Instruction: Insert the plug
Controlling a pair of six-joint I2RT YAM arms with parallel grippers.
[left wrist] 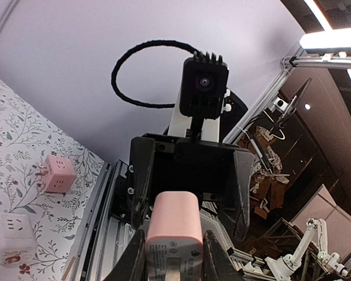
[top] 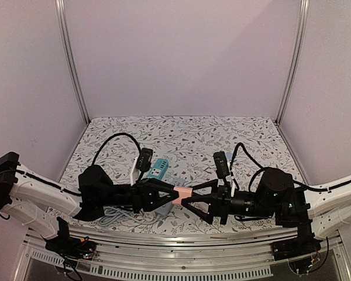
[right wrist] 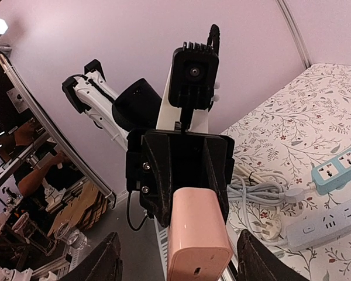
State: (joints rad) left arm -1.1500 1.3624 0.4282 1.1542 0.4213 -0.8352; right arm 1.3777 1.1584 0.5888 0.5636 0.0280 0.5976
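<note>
Above the near edge of the floral-print bench [top: 187, 132], the left gripper [left wrist: 174, 257] is clamped on a pink rectangular plastic plug block [top: 184, 194]. The right gripper [right wrist: 184, 263] straddles its other end, jaws apart. Beyond lies a light-blue plastic power strip [top: 159, 170], then plain pale walls [top: 181, 52].

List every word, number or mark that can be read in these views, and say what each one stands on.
No text can be read in any view.
The label on the pink adapter: lines of fine print, too small to read.
The white cube socket: a reddish mark low on its face, too blurred to read.
The blue power strip and the white power strip: no lettering visible.
</note>
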